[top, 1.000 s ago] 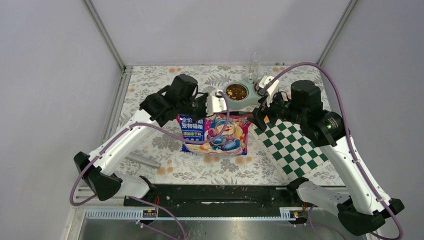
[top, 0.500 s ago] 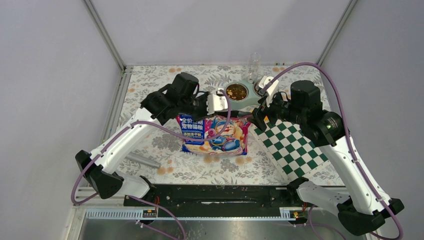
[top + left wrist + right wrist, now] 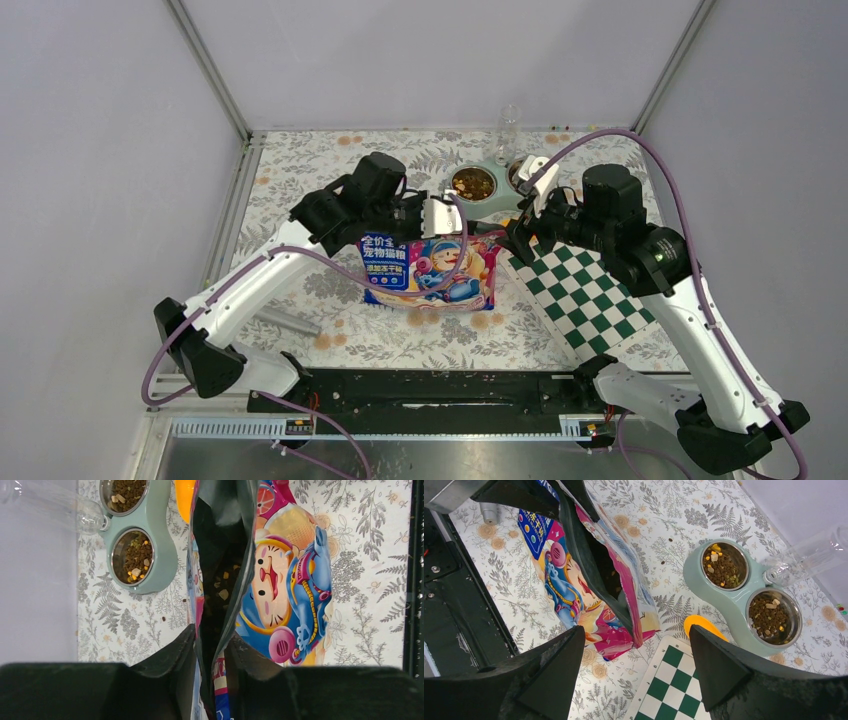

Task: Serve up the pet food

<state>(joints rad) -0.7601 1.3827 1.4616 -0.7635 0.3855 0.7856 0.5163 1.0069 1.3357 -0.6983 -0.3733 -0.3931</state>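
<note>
Closing on one wall of the bag (image 3: 280,595) at its mouth, the left tool (image 3: 210,642) has its two dark fingers slightly apart around the glossy film, and the mouth gapes open. The bag, printed with a blue and pink cartoon, sits about the middle of the tabletop (image 3: 300,170).

Some of the pet food (image 3: 220,592) shows as brown and tan pellets deep in the bag's dark inside. More of it fills both steel bowls of a pale green feeder (image 3: 704,592), which stands near the far edge, just beyond the bag. A few stray pellets lie on the flowered cloth between the bag and the feeder.

The right tool (image 3: 636,630) hangs above the bag's right side with its fingers spread wide and nothing between them.

An orange scoop (image 3: 704,626) lies just beside the feeder, at the far corner of a green and white checkered mat (image 3: 674,680) that runs toward the right edge. A clear bottle (image 3: 809,555) stands against the feeder at the far edge. A metal cylinder (image 3: 285,321) lies toward the near left corner, well apart from the bag.
</note>
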